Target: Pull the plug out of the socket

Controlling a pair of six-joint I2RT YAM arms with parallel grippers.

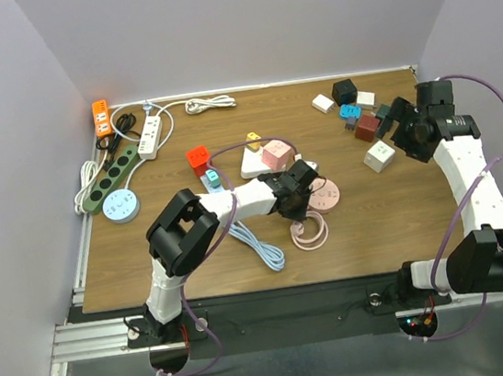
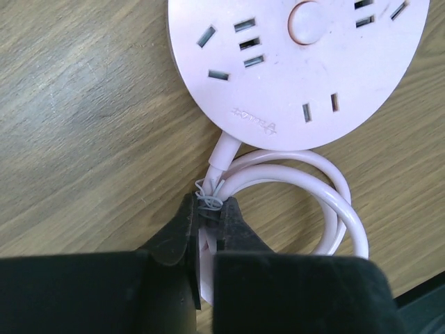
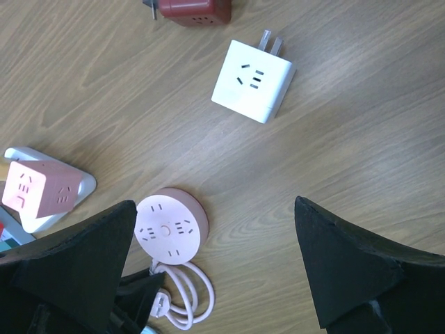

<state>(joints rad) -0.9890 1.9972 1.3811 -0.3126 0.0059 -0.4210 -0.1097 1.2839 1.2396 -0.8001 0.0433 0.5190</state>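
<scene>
Nearest the arm bases, a light blue cable [image 1: 261,245] is seen lying coiled on the table [image 1: 394,215]. Just beyond it, the pink cord [image 2: 337,209] is looped on the wood and bound by a wire tie [image 2: 208,195]. The left gripper [image 2: 208,216] is clenched on that cord at its wire tie. The tied cord is pinched between both fingers low against the table, just beside the round pink socket [image 2: 292,69] and apart from its slots. Farther back, a pink cube [image 3: 35,191] is seen resting tilted on a white base [image 3: 85,182]. To the right, the right gripper [image 3: 214,209] is held above the table, released, with its fingers spread wide. A white cube [image 3: 252,81] and a dark red cube [image 3: 195,8] are seen beyond it.
</scene>
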